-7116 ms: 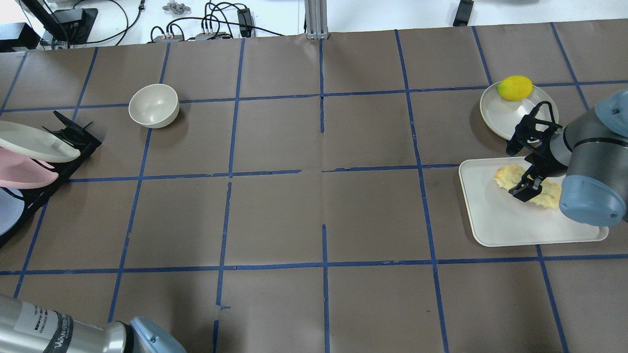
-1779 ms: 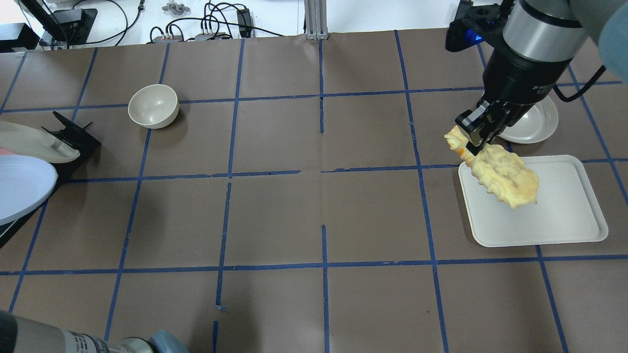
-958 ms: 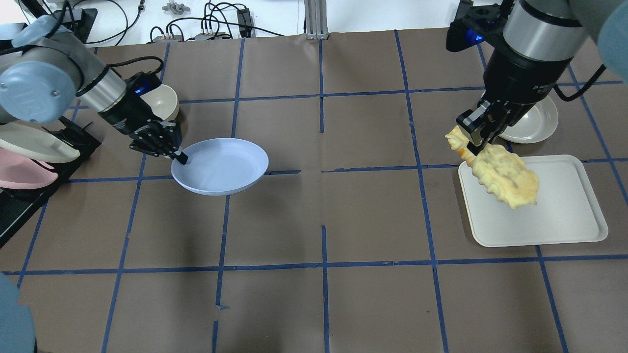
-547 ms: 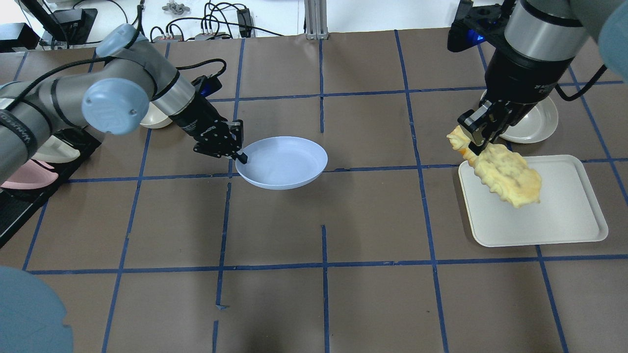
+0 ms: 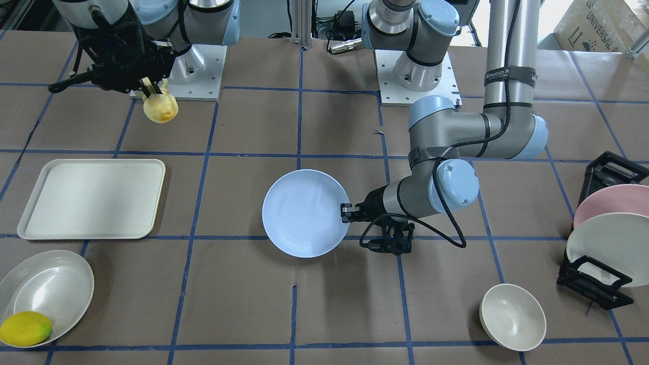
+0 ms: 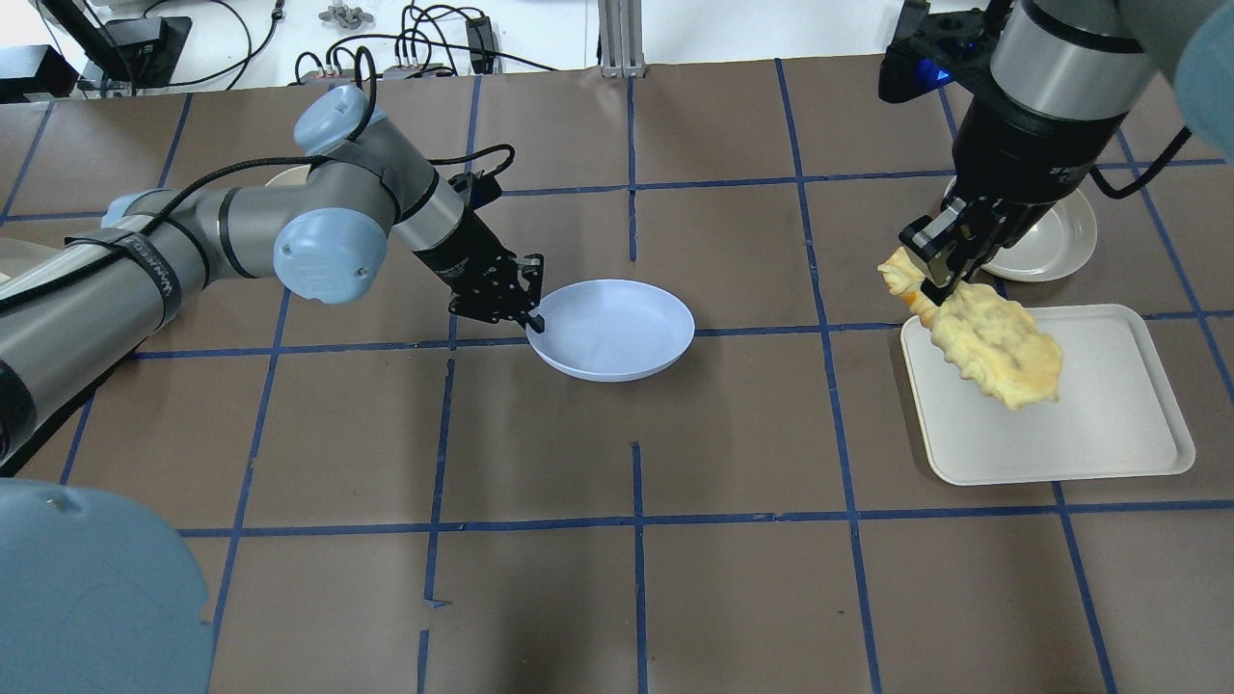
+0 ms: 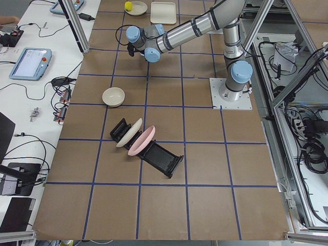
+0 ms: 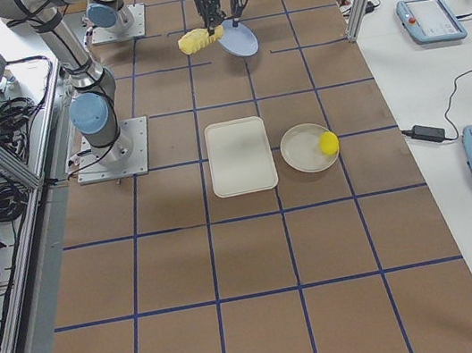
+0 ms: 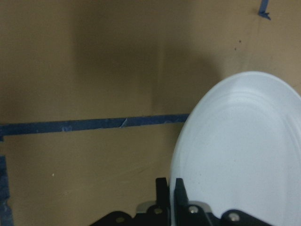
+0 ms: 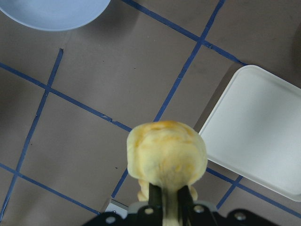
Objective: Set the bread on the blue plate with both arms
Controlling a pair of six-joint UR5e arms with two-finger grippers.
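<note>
Left jaws are clamped on the rim of the blue plate (image 6: 617,328), presenting it level at mid-surface as a landing spot. Right jaws pinch the bread (image 6: 988,342) by one end, dangling beside the tray (image 6: 1109,424) at right, well apart.

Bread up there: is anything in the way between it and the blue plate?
Nothing visible does. The right gripper holds the bread, the left gripper holds the blue plate, and no object sits between them.
</note>
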